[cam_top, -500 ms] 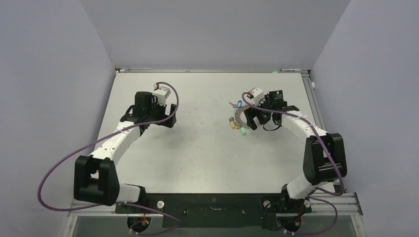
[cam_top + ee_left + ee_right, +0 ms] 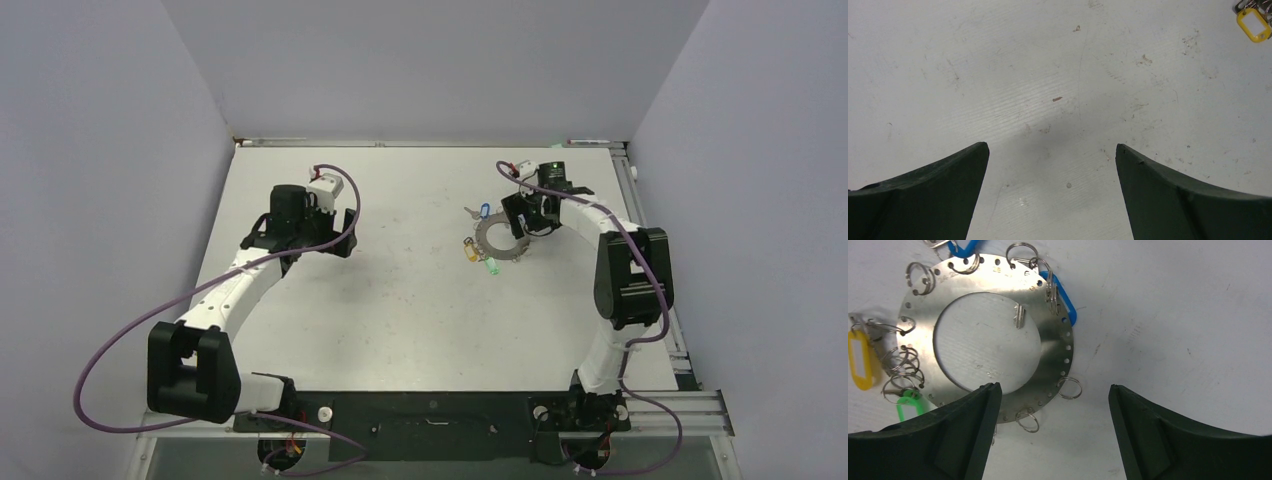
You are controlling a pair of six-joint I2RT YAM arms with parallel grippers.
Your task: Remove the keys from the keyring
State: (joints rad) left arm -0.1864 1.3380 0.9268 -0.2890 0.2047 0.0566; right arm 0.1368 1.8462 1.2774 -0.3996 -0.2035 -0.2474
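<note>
The keyring (image 2: 1054, 352) is a flat silver ring plate with a hole in its middle, lying on the white table; it also shows in the top view (image 2: 497, 240). Small split rings hang round its rim, some carrying keys with a yellow tag (image 2: 860, 360), a green tag (image 2: 908, 407) and blue tags (image 2: 1064, 299). One tiny key (image 2: 1019, 316) lies across the inner rim. My right gripper (image 2: 1053, 387) is open and empty, hovering over the plate's near edge, its left finger over the rim. My left gripper (image 2: 1051, 146) is open and empty over bare table, far left of the ring (image 2: 348, 234).
In the left wrist view the yellow tag (image 2: 1254, 24) shows at the top right corner. The table (image 2: 420, 300) is walled on the left, back and right. A metal rail (image 2: 640, 200) runs along the right edge, close behind the right arm.
My right arm has swung its elbow inward and the gripper has shifted toward the back, uncovering more of the keyring. The keyring and left arm have not moved.
</note>
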